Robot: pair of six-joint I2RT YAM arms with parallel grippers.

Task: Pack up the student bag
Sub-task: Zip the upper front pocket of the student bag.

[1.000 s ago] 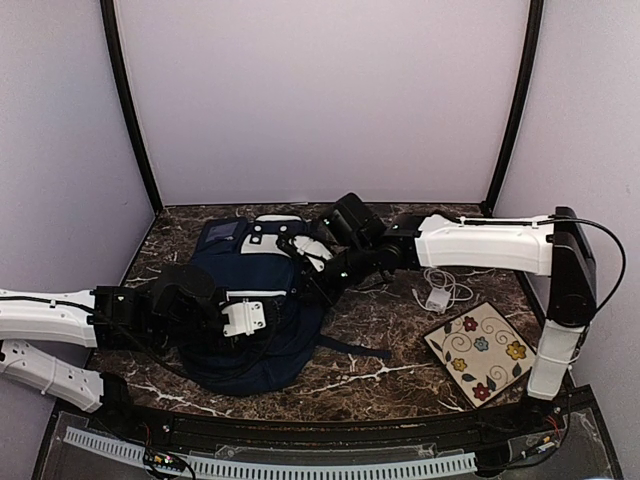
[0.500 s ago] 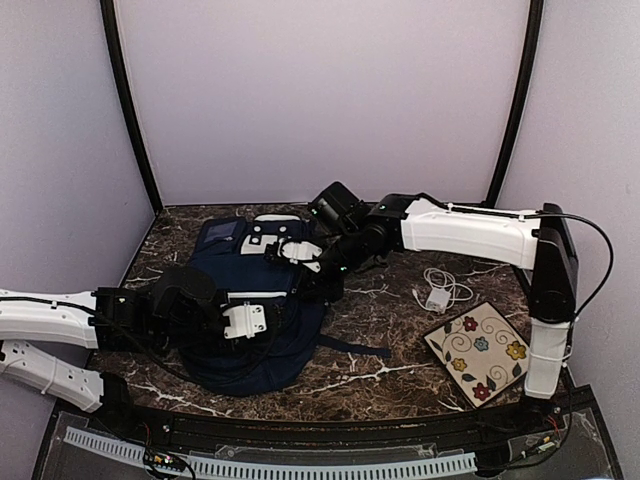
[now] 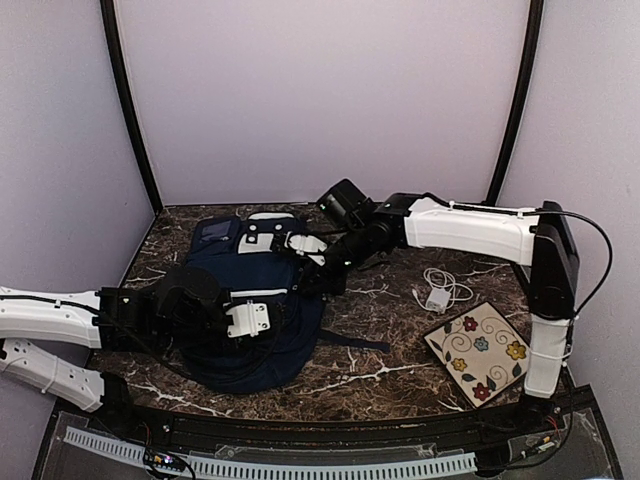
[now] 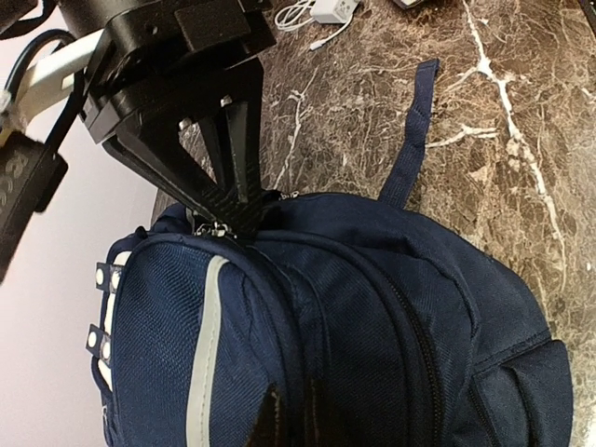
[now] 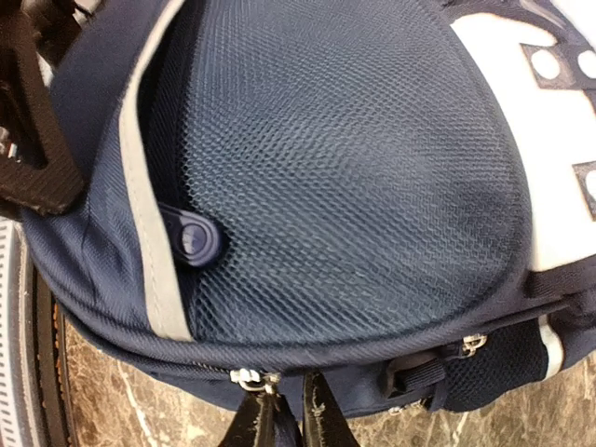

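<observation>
The brown stone table [image 3: 400, 370] with white veins fills the lower half of the top view. The student bag [image 3: 270, 350] lies flat on it, left of the middle of the frame; it is dark blue with a pale grey patch at its far end, and one dark strap [image 4: 410, 140] trails out over the stone.

The right arm [image 3: 470, 228] comes in from the right edge and bends down to the far right side of the bag; the left arm [image 3: 45, 315] comes in from the left edge and lies over the bag's middle.

A cream tile with painted flowers [image 3: 482, 352] sits at the lower right, well apart from the bag; a white charger [image 3: 437, 297] with its loose cord lies just above the tile.

The left gripper [image 4: 293, 419] has its fingers pressed together, pinching a fold of the blue cloth. The right gripper [image 5: 289, 419] is pressed nearly together too – it nips the blue tab of a small silver zip pull [image 5: 250, 377], under a blue mesh pocket [image 5: 354, 168].
</observation>
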